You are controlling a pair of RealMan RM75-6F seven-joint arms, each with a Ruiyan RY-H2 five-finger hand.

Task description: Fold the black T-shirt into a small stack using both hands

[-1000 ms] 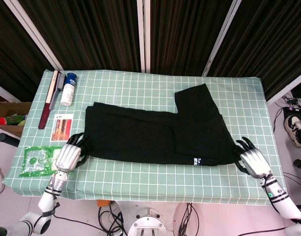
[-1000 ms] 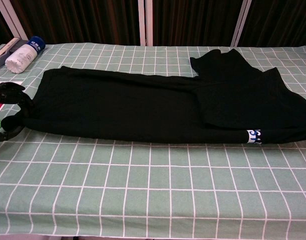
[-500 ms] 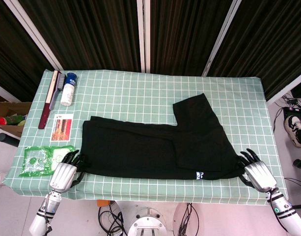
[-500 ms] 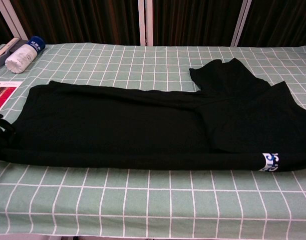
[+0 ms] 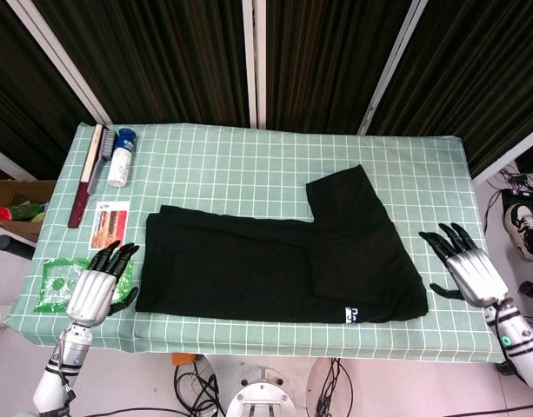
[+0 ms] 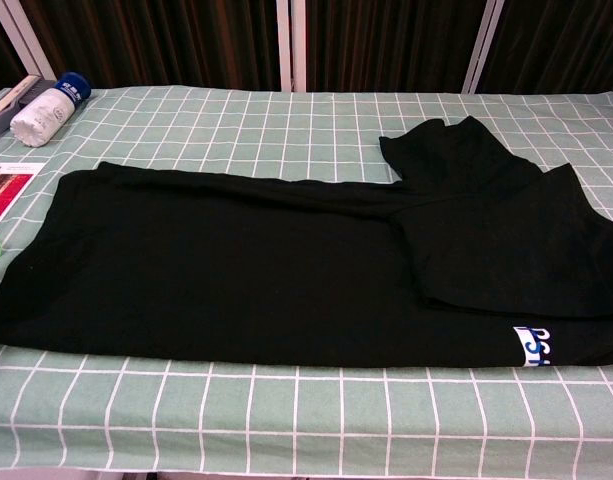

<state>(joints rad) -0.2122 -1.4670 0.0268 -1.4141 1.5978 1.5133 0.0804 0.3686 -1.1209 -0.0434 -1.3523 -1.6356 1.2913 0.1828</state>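
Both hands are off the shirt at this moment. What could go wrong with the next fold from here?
The black T-shirt lies close to the table's near edge, so another pull could slide it off. The sleeve sticks out unfolded and may bunch. The left hand hovers over the green packet and could snag it.

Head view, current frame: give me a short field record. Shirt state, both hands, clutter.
shirt: black T-shirt lies flat, folded lengthwise, one sleeve pointing to the far edge, white label near the front right corner
left hand: left hand fingers spread, holds nothing, beside the shirt's left end
right hand: right hand fingers spread, holds nothing, apart from the shirt's right end
clutter: white bottle, brush, card, green packet, all at the left
surface: checked tablecloth
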